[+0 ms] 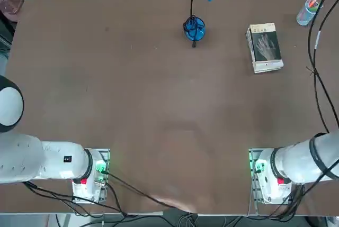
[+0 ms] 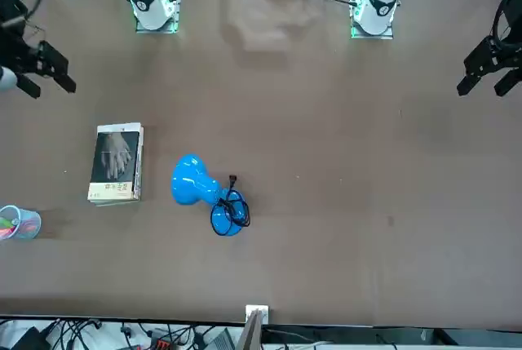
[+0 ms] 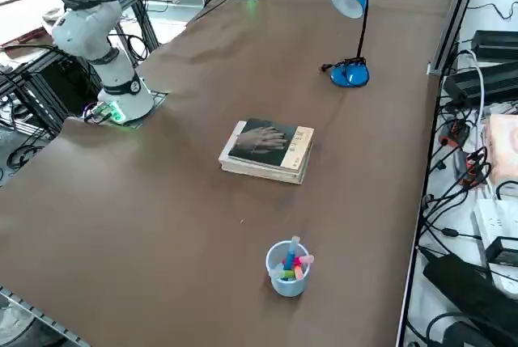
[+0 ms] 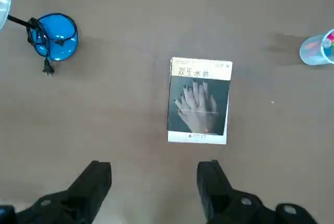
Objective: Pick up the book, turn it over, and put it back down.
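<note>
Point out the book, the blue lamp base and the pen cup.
book [image 4: 199, 101], right wrist view, on the grey cover's hand picture.
blue lamp base [image 4: 52, 36], right wrist view, on its round foot.
pen cup [image 3: 287, 272], right side view, on its wall.

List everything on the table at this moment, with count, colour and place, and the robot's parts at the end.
book: one, grey cover with a pale hand picture facing up, lying flat toward the far right of the table.
desk lamp: one, blue, round base with cord wound on it, far middle of the table, left of the book.
cup: one, pale blue, holding coloured markers, far right corner, apart from the book.
table: one, brown.
right gripper: one, black fingers, open, held high above the table short of the book, touching nothing.
</note>
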Motion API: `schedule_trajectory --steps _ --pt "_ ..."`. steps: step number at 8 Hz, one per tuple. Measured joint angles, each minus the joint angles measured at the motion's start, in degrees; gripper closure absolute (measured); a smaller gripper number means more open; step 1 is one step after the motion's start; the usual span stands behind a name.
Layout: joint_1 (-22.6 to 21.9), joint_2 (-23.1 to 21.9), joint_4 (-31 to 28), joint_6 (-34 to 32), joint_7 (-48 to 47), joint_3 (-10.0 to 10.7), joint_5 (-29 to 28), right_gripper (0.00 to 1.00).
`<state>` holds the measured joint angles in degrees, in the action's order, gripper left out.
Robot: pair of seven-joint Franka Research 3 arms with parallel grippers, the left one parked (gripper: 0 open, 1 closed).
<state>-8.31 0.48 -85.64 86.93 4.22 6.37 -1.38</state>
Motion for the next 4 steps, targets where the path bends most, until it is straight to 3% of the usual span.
schedule_trajectory --steps 1,4 --pt "3.49 -2.01 -3.07 0.42 0.00 -2.94 -0.01 0.00" --pt "6.80 -6.44 -9.10 1.16 0.00 -4.49 -0.01 0.00"
